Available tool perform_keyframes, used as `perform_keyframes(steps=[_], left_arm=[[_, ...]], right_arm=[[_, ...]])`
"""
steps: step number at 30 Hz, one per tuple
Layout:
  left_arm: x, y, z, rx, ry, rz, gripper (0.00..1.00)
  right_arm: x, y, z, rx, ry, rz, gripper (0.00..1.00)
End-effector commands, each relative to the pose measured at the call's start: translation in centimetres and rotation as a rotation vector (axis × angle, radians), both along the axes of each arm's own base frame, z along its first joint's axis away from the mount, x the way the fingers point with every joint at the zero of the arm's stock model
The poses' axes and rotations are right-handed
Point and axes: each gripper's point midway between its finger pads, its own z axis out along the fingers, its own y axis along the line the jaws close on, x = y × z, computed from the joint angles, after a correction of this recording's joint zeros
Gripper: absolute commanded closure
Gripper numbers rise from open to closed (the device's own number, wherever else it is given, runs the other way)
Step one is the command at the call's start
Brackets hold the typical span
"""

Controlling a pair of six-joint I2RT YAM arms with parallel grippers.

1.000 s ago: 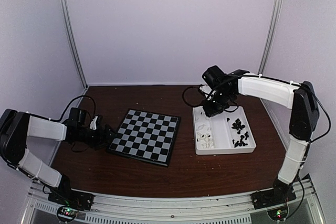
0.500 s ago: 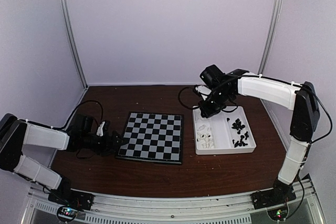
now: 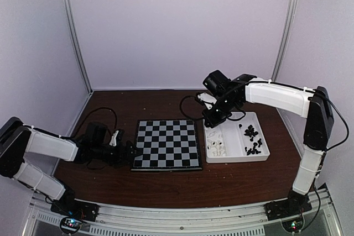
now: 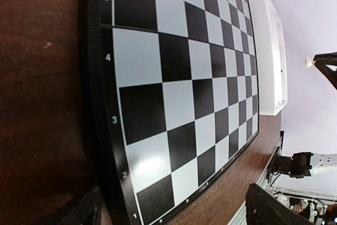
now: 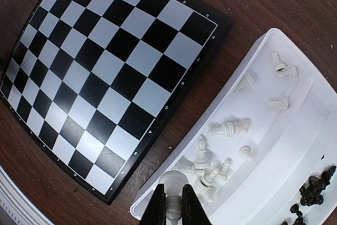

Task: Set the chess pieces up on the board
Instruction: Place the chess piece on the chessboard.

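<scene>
I'm watching the left tool (image 3: 130,152) sitting low over the table (image 3: 166,183), its jaws spread wide at the left edge of the board (image 3: 167,145). I can't tell whether its fingers (image 4: 79,212) are touching the rim. The board is lying flat at mid-table, just beside the white tray (image 3: 235,160) on its right. Along the board's dark rim, in the left wrist view, I'm reading the numbers (image 4: 114,120) 5, 4, 3, 2 and 1.

The tray is showing two compartments. The left one is holding the white pieces (image 3: 217,146), several of them lying tipped over. The right one is holding the black pieces (image 3: 252,139), bunched together.

Over the left side of the tray the right tool (image 3: 213,119) is hovering. Its fingers are pinching a single white piece (image 5: 171,196), clear in the right wrist view.
</scene>
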Motion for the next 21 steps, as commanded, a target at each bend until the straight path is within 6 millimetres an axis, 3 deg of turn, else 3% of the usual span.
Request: perform_keyframes(steps=[1, 6, 10, 14, 21], left_arm=[[0.1, -1.0, 0.4, -0.014, -0.03, -0.019, 0.06], [1.1, 0.2, 2.0, 0.117, -0.113, -0.026, 0.04], [1.4, 1.5, 3.9, 0.218, -0.173, -0.031, 0.03], [1.5, 1.8, 5.4, 0.248, -0.226, -0.05, 0.02], [2.1, 2.0, 5.7, 0.272, -0.257, -0.043, 0.02]], right_arm=[[-0.9, 1.9, 0.3, 0.061, 0.046, 0.057, 0.89], [-4.5, 5.7, 2.4, 0.31, 0.195, 0.214, 0.88], [-5.5, 6.3, 3.6, 0.362, 0.211, 0.257, 0.86], [-5.9, 5.1, 2.3, 0.275, 0.225, 0.247, 0.86], [-8.1, 4.1, -0.8, 0.005, 0.179, 0.248, 0.87]])
